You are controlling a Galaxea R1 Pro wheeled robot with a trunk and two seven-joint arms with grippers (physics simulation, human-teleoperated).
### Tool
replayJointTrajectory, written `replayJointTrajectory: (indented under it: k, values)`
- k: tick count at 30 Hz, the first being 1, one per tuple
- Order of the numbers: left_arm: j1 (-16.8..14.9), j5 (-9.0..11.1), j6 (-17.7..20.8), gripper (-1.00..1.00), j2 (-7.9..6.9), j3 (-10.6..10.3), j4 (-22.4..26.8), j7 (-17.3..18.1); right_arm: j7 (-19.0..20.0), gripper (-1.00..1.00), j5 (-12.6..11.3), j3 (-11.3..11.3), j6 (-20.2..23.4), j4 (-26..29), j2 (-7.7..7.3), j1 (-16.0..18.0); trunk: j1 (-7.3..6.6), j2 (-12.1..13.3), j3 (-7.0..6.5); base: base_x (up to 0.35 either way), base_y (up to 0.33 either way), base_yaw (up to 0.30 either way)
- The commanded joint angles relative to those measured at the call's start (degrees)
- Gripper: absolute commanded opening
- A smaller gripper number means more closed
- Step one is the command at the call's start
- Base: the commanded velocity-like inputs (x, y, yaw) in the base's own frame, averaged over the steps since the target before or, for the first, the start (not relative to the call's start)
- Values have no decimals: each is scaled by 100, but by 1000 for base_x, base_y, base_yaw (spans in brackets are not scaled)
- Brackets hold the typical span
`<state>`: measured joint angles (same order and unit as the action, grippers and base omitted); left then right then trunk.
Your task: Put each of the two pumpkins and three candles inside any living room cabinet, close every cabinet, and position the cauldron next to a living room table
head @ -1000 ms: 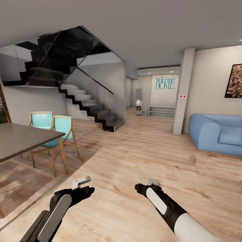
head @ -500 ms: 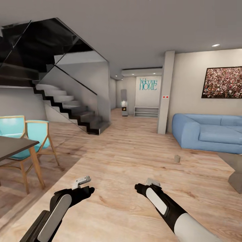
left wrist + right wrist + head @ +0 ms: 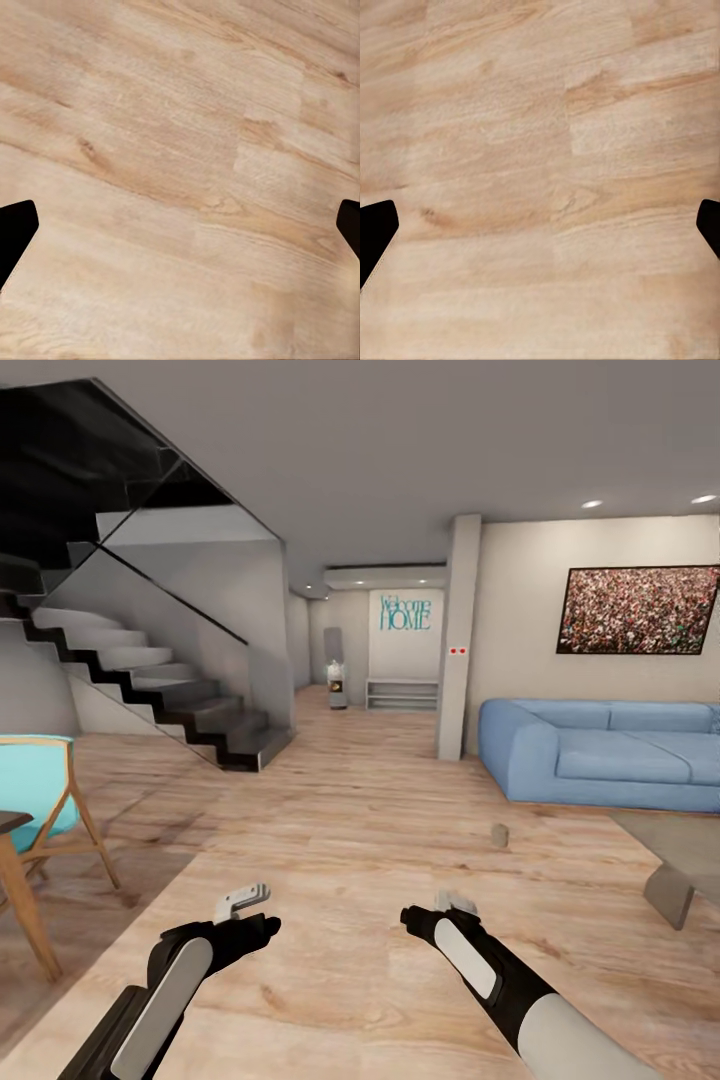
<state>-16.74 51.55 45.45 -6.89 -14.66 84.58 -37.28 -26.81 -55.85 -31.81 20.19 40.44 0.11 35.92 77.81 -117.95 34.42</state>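
Open-plan living room, pale wood floor (image 3: 360,830), black stair at far left, blue sofa (image 3: 600,750) against the right wall under a speckled picture. One candle (image 3: 499,835) stands upright on the bare floor, in front of the sofa's near end and well apart from it. Corner of the grey low table (image 3: 670,850) shows at right edge, near the candle but not touching. No pumpkins, cabinet or cauldron visible from here.

Both arms held low and forward. Left claw (image 3: 243,900) and right claw (image 3: 455,902) hang over bare planks; both wrist views show dark fingertips at opposite edges with floor between, so both are spread wide and carry nothing.

Judged step: approach to the candle. To do it well: bring the base round until the candle sits ahead of the right arm, stop short of it, keep clear of the table corner. Lower the trunk before reaching; the candle is small and stubby, so close low on its body, fingers either side, to avoid tipping it.
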Motion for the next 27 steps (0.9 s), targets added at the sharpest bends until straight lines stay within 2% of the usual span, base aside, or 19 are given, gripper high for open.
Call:
replayJointTrajectory:
  k: [1,15,22,27]
  values:
    - [-5,57,-1,100,-6,-11,6,-60,-43,100,-31,-18,12,8,-3,6,3,-3,7,334,128,-21]
    - [-5,57,-1,100,-6,-2,6,-60,-43,100,-38,-18,12,8,-6,10,3,-3,6,299,194,-7]
    - [-5,56,-1,100,-6,-2,6,-60,-43,100,-40,-18,12,8,-4,8,3,-3,6,271,100,-217]
    - [-5,54,-1,100,-6,-2,6,-60,-43,100,-38,-18,12,8,-3,6,3,-3,6,277,8,-61]
